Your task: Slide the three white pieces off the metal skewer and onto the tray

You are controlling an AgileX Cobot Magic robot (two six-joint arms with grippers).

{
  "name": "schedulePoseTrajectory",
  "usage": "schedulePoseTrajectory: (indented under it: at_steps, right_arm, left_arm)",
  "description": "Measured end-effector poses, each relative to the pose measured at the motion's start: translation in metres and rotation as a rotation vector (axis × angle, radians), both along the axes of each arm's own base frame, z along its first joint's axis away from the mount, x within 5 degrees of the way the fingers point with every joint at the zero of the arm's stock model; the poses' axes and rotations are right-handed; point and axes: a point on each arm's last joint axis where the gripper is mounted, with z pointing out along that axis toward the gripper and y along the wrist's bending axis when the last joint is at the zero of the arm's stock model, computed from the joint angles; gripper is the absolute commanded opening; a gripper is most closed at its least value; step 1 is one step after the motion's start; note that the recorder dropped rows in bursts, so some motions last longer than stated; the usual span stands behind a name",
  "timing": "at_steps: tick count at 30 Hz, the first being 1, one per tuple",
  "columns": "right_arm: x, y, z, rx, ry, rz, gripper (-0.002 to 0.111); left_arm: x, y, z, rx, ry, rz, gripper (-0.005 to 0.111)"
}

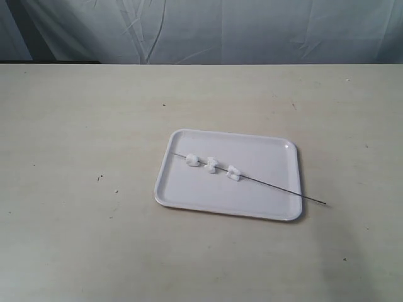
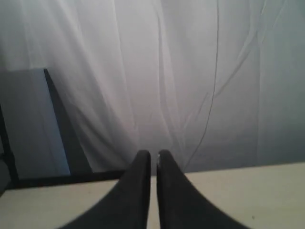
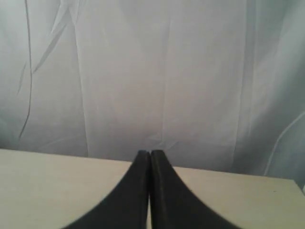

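The white tray (image 1: pixel 267 160) lies flat on the beige table, a little right of the middle in the exterior view. The metal skewer (image 1: pixel 277 186) rests slantwise across it, its right end poking out past the tray's near right corner. Threaded on the skewer's left half are the three white pieces (image 1: pixel 192 160), (image 1: pixel 212 165), (image 1: pixel 233 173), sitting on the tray floor. Neither gripper shows in the exterior view. My left gripper (image 2: pixel 154 155) has only a thin slit between its black fingers and holds nothing. My right gripper (image 3: pixel 150 153) is shut and empty. Both point at the curtain, above the table.
The beige table top (image 1: pixel 82 189) spreads wide around the tray, with a few small dark specks. A pale wrinkled curtain (image 1: pixel 208 31) hangs behind the table's far edge. A dark frame (image 2: pixel 59 119) stands at the far edge in the left wrist view.
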Motion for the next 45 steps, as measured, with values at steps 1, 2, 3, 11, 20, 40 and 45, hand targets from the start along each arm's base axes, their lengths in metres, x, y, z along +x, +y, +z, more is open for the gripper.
schedulePoseTrajectory:
  at_steps: [1, 2, 3, 11, 20, 40, 45]
  right_arm:
    - [0.004, 0.002, -0.004, -0.001, 0.021, 0.007, -0.001]
    - [0.007, 0.003, -0.008, -0.002, 0.041, 0.014, -0.001]
    - [0.010, 0.004, -0.011, -0.004, 0.058, 0.017, -0.001]
    - [0.031, 0.005, -0.042, -0.011, 0.225, -0.005, -0.001]
    - [0.059, 0.035, -0.097, -0.167, 0.444, 0.135, -0.001]
    - [0.064, 0.074, -0.189, -0.727, 0.774, 0.435, 0.029]
    - [0.058, 0.082, -0.191, -0.731, 0.830, 0.492, 0.029]
  left_arm:
    - [0.006, 0.000, -0.005, -0.001, 0.032, 0.001, 0.006]
    - [0.014, 0.000, -0.010, 0.003, 0.067, -0.002, 0.006]
    - [0.021, -0.001, -0.015, 0.014, 0.096, -0.014, 0.006]
    - [0.070, -0.017, -0.057, -0.005, 0.250, -0.196, 0.006]
    - [0.098, -0.035, -0.117, -0.012, 0.484, -0.429, 0.006]
    - [0.109, -0.044, -0.169, 0.064, 0.706, -0.612, 0.022]
    - [0.116, -0.044, -0.162, 0.049, 0.686, -0.606, 0.027]
